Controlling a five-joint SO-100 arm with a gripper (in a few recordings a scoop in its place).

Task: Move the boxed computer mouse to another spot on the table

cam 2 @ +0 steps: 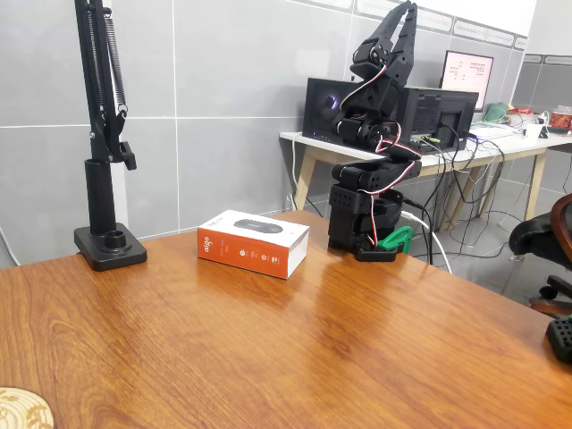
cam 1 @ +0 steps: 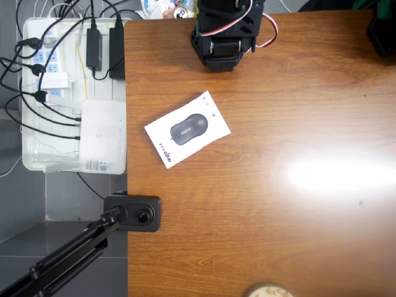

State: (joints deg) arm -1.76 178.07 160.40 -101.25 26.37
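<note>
Boxed computer mouse: we see it lying flat on the tabletop, mouse picture up, turned at an angle to the tabletop edges. In the overhead view it sits in the upper-left part of the wood, near the left edge and below the arm's base. In the fixed view its orange-red side panel faces the camera, with small white marks on it.

Tabletop: we see brown wood grain with a glossy finish and a bright glare patch right of centre in the overhead view. Nothing touches the box but the wood.

Arm base: we see it standing at the top edge of the tabletop in the overhead view, apart from the box, with red and white wires looping beside it.

End effector: in the fixed view we see it raised high above the base, pointing upward, well clear of the box. Its fingers meet at the tip and hold nothing.

Camera stand: we see its black base clamped at the left edge of the tabletop, below the box in the overhead view.

White tray: we see it beside the left edge, off the tabletop, holding power strips, a white router and black cables.

Round wooden disc: we see part of it at the bottom edge of the tabletop.
</note>
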